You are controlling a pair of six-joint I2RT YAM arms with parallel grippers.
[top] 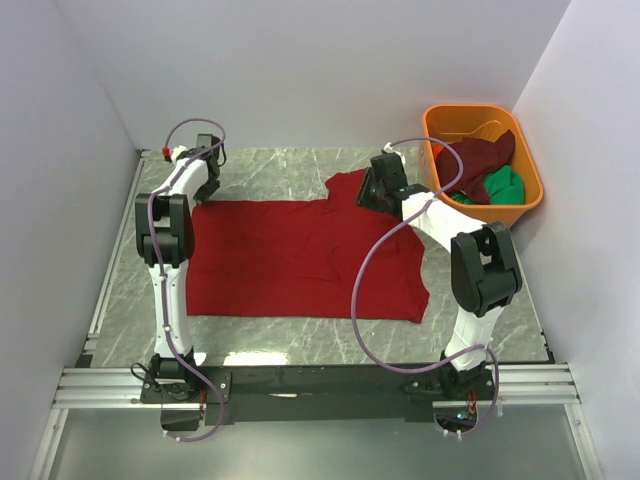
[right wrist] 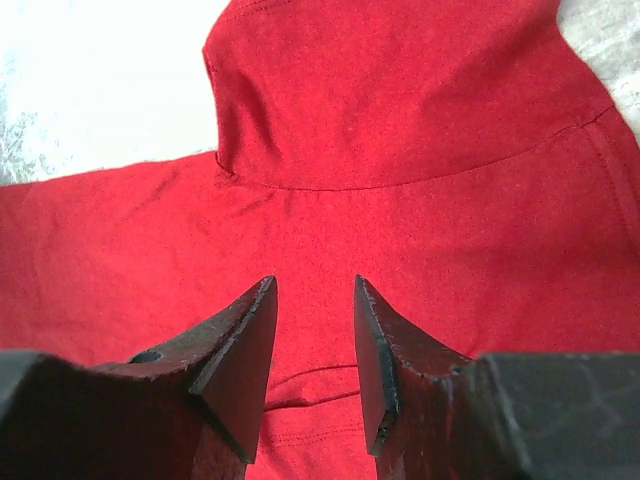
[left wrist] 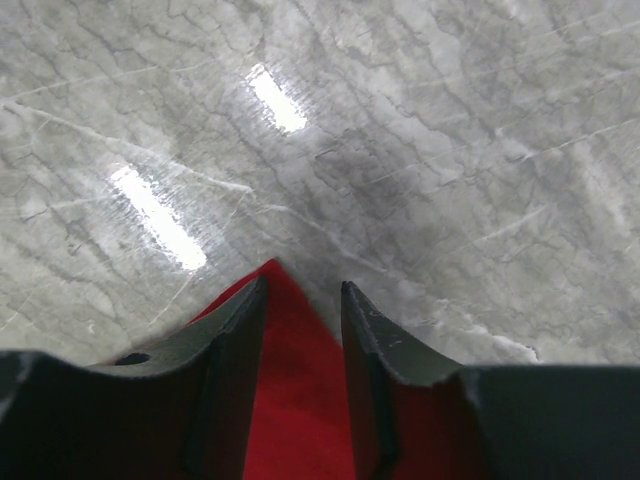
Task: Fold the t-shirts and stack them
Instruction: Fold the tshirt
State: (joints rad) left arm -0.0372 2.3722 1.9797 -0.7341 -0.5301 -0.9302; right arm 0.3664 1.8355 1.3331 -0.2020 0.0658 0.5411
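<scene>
Sprawling bright red t-shirt (top: 290,265), flat

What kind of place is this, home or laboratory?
Probably a robot test cell: white walls around a marbled table, a left arm and right arm bolted to a rail, an orange tub holding shirts.

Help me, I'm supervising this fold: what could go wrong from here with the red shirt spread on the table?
1. The left tool straddles only the corner tip of the red shirt; closing there may catch little cloth and slip.
2. The right tool stands open over flat cloth near the sleeve, so it might pinch a bunch, skewing the fold.
3. The right arm's cable hangs across the shirt and could drag it.
</scene>
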